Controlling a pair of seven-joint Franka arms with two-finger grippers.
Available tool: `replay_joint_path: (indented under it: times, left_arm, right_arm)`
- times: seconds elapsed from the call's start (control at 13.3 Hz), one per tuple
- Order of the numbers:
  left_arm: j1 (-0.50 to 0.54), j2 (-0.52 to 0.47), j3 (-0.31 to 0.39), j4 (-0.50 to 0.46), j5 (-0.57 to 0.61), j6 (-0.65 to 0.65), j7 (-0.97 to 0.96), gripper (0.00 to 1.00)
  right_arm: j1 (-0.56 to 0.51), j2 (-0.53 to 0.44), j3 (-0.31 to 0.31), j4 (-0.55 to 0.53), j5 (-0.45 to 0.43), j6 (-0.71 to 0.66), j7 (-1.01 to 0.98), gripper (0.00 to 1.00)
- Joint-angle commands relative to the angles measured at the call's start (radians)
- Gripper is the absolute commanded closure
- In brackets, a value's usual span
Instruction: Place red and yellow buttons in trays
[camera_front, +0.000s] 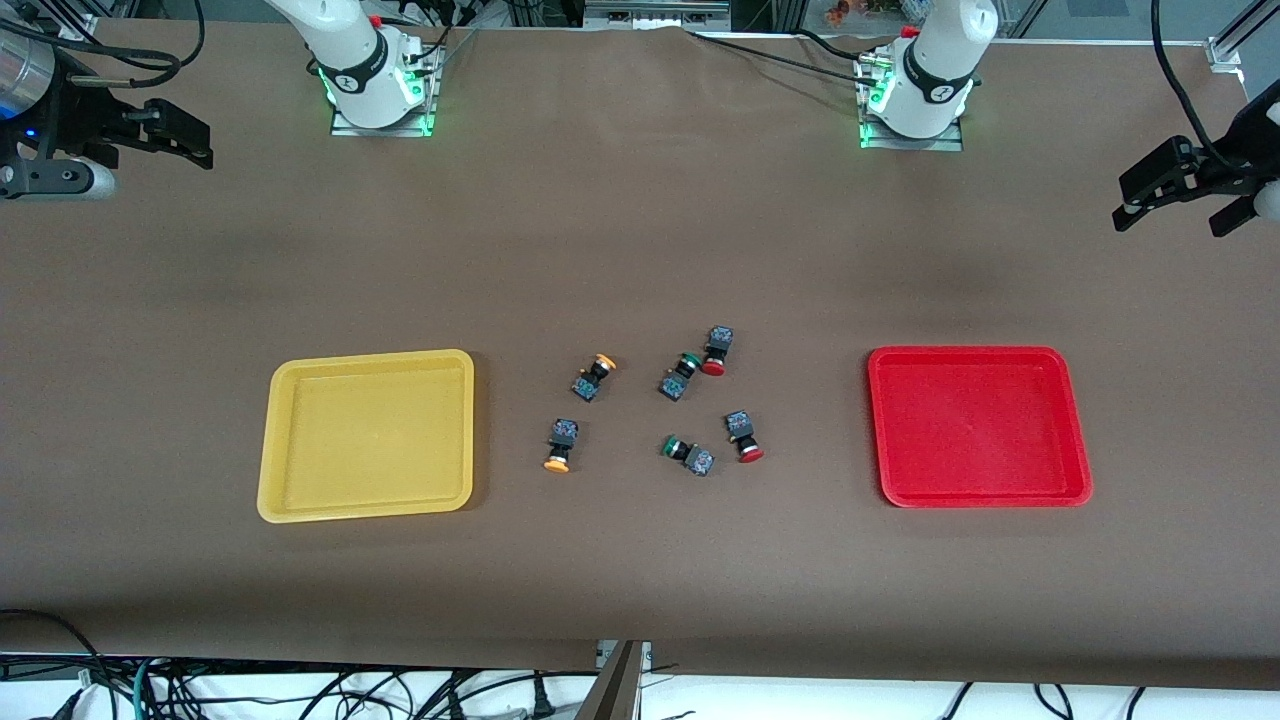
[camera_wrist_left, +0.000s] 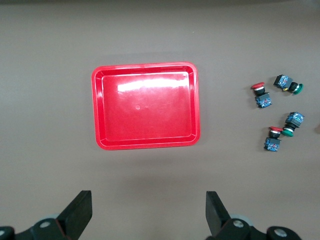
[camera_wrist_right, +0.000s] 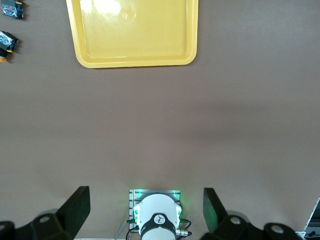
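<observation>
Two red-capped buttons (camera_front: 716, 350) (camera_front: 744, 436) and two yellow-capped buttons (camera_front: 595, 376) (camera_front: 561, 443) lie in a loose cluster mid-table, between the empty yellow tray (camera_front: 368, 435) and the empty red tray (camera_front: 978, 425). My left gripper (camera_front: 1168, 222) hangs open and empty, high over the left arm's end of the table. Its wrist view shows the red tray (camera_wrist_left: 145, 106) and both red buttons (camera_wrist_left: 261, 94) (camera_wrist_left: 273, 139). My right gripper (camera_front: 205, 145) hangs open and empty, high over the right arm's end. Its wrist view shows the yellow tray (camera_wrist_right: 132, 32) and a yellow button (camera_wrist_right: 7, 44).
Two green-capped buttons (camera_front: 680, 374) (camera_front: 687, 453) lie among the red and yellow ones, each close beside a red one. The arm bases (camera_front: 375, 85) (camera_front: 915, 95) stand along the table edge farthest from the front camera. Brown tabletop surrounds the trays.
</observation>
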Motion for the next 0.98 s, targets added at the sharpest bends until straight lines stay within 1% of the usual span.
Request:
replay_joint_path:
  times: [0.0,0.15,0.23,0.38,0.45,0.53,0.68,0.75,0.83,0.9]
  left_arm:
    - [0.019,0.014,0.0,0.03,0.017,-0.031,0.012,0.0]
    - [0.019,0.016,-0.003,0.032,0.017,-0.031,0.01,0.0]
    - [0.019,0.016,-0.005,0.03,0.017,-0.031,0.01,0.0]
    - [0.019,0.02,-0.003,0.032,0.019,-0.031,0.01,0.0]
    - [0.019,0.02,-0.003,0.032,0.022,-0.031,0.012,0.0]
    - [0.021,0.019,-0.002,0.032,0.026,-0.031,0.022,0.0]
    - [0.033,0.019,0.0,0.03,0.025,-0.029,0.027,0.0]
    - [0.033,0.02,0.0,0.03,0.023,-0.025,0.026,0.0]
    - [0.032,0.034,-0.006,0.03,0.019,-0.025,0.015,0.0]
    - [0.021,0.057,-0.011,0.03,0.016,-0.023,0.013,0.0]
  right_arm:
    - [-0.01,0.0,0.008,0.006,-0.011,0.011,0.004,0.0]
    - [-0.011,0.009,0.006,0.004,0.009,0.037,0.007,0.0]
    - [-0.011,0.05,0.006,0.004,0.01,0.045,-0.008,0.0]
    - [-0.001,0.076,0.011,-0.005,0.0,0.063,-0.001,0.0]
    - [0.0,0.134,0.014,0.001,0.009,0.069,-0.004,0.0]
    - [-0.002,0.171,0.016,0.003,0.015,0.075,-0.01,0.0]
    - [0.032,0.228,0.017,0.001,0.043,0.176,0.01,0.0]
    - [0.064,0.277,0.016,0.001,0.041,0.212,0.01,0.0]
    - [0.072,0.315,0.016,0.004,0.046,0.256,0.028,0.0]
    - [0.075,0.354,0.016,0.004,0.056,0.344,0.094,0.0]
